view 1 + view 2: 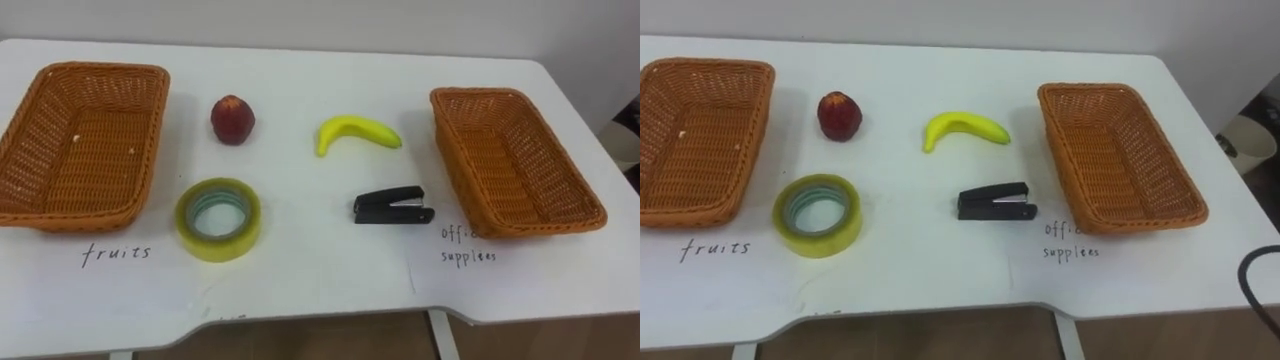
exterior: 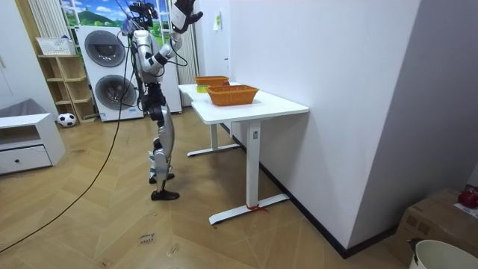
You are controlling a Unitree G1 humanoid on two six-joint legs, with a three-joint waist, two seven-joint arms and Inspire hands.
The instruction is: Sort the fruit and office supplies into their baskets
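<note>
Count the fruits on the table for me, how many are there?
2. The red apple sits beside the left basket, behind the tape roll. The yellow banana lies right of it, behind the stapler. None seems hidden.

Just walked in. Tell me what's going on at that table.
A sorting job that has not started. The robot stands at the white table with one hand raised high, touching none of the things. A red fruit, a banana, a roll of yellow tape and a black stapler all lie on the tabletop between two wicker baskets, the left basket and the right basket. Both baskets hold nothing yet.
</note>
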